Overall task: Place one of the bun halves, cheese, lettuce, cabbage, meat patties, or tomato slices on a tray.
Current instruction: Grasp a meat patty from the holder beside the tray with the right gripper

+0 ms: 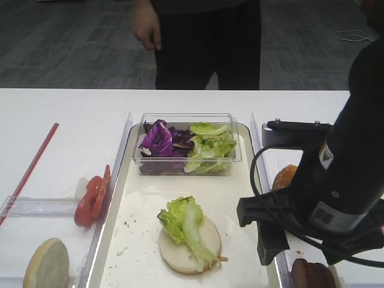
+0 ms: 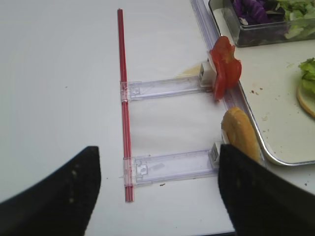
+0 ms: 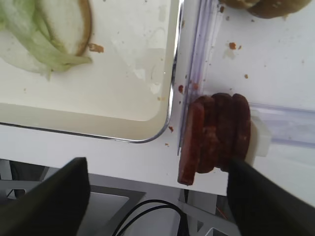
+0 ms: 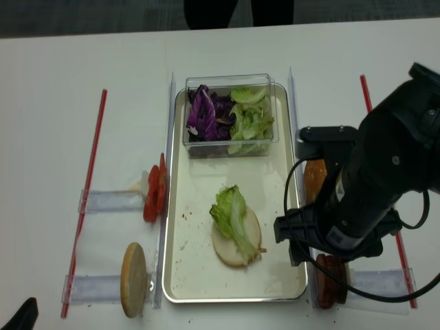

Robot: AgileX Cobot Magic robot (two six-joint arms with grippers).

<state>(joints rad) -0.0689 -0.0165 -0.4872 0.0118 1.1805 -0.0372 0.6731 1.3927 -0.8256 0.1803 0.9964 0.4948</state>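
Hanging wide open low in the frame, the right fingers (image 3: 157, 196) hold nothing. Just past them, round reddish-brown meat patties (image 3: 216, 135) stand on edge beside the long silver metal tray (image 3: 170, 115). Squeezing several could drop some on the white worktop (image 3: 98, 152).

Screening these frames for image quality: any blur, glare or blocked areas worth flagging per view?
Right wrist: the right claw's fingers are dark, soft blurs at the bottom; the meat patties are sharper; the tray rim glints. Left wrist: the fingers are blurred too. Both high views: even light, the right arm hides the right side.
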